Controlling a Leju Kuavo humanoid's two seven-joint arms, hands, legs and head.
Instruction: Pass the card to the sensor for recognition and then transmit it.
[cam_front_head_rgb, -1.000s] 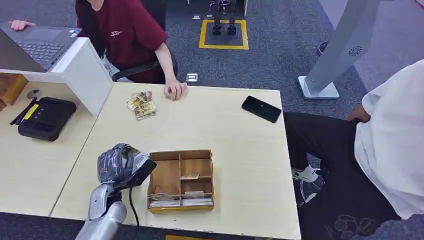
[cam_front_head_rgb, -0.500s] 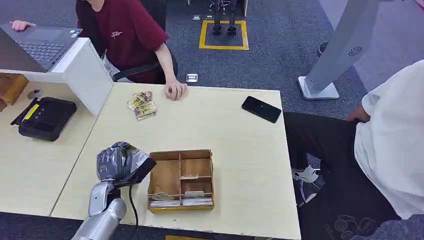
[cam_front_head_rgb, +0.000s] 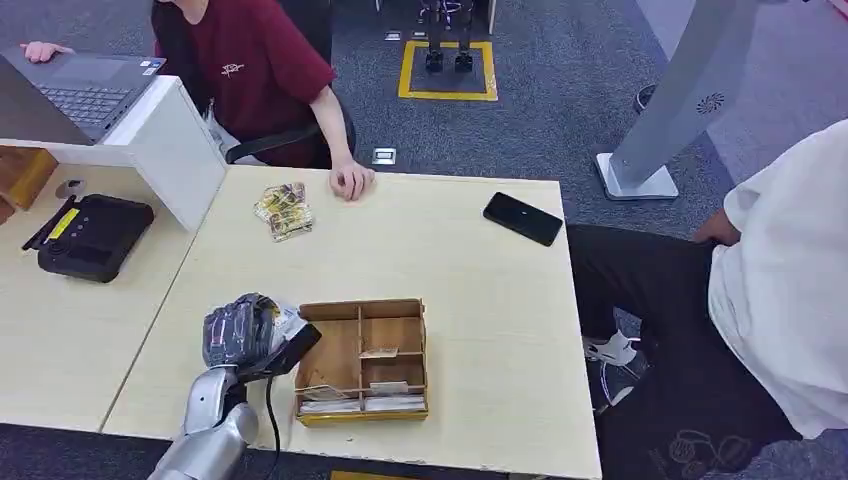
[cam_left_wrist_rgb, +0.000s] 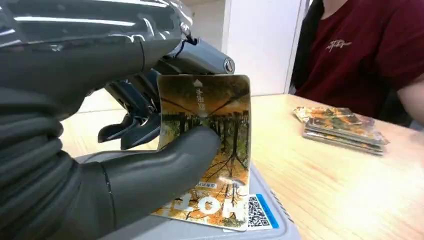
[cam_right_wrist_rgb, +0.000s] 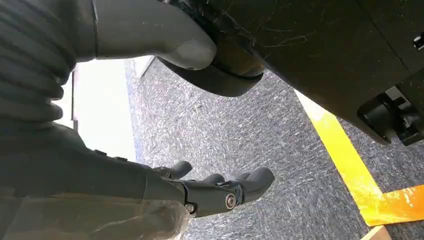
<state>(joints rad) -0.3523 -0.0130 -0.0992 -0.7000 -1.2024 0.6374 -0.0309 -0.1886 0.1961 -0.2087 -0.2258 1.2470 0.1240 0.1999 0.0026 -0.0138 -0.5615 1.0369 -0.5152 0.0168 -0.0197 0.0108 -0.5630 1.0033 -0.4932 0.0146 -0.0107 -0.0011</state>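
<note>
Left hand: the left hand (cam_front_head_rgb: 243, 330) is clamped on a card (cam_left_wrist_rgb: 207, 150), thumb pressed across its face and the darker fingers (cam_left_wrist_rgb: 131, 130) behind it.
Card: upright in that grip, an autumn-tree picture, held just beside the wooden tray (cam_front_head_rgb: 363, 359) near the front edge of the table (cam_front_head_rgb: 470, 290).
Right hand: the right hand (cam_right_wrist_rgb: 210, 192) hangs over carpet, fingers apart and loosely curled, holding nothing.
Tray: divided into compartments, with a few more cards lying in the ones nearest the robot.
Sensor: the pale grey reader sits on the table by the tray, right under the held card.
Further out: a small stack of cards (cam_front_head_rgb: 283, 210) lies near a seated person's hand (cam_front_head_rgb: 350, 180); a phone (cam_front_head_rgb: 523, 218) rests toward the far side.
Progress: picking the card up looks done. Presenting it to the reader and handing it on are, I'd judge, both not yet done.
</note>
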